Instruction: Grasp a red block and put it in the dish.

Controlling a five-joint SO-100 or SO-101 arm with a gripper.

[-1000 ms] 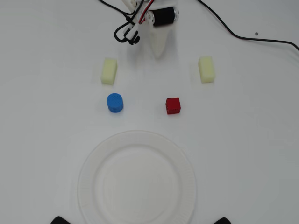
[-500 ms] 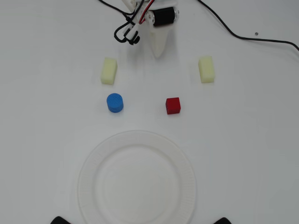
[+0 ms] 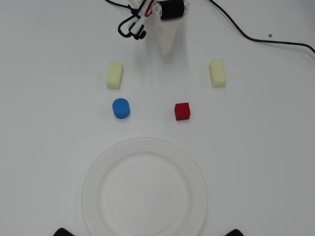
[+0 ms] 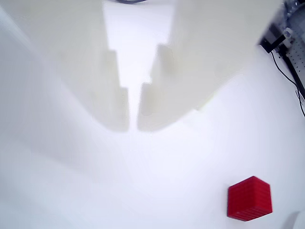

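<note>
The red block (image 3: 182,111) is a small red cube on the white table, right of centre in the overhead view. It also shows at the lower right of the wrist view (image 4: 249,198). The dish (image 3: 93,191) is a large white paper plate at the bottom centre, empty. My white gripper (image 3: 166,53) hangs at the top centre, well behind the block and apart from it. In the wrist view the gripper (image 4: 133,126) has its two pale fingers almost together with only a thin slit between them, and it holds nothing.
A blue cylinder (image 3: 121,108) stands left of the red block. Two pale yellow foam blocks (image 3: 114,75) (image 3: 217,73) lie further back, left and right. A black cable (image 3: 275,40) runs across the top right. Two dark feet (image 3: 64,232) (image 3: 234,232) sit at the bottom edge.
</note>
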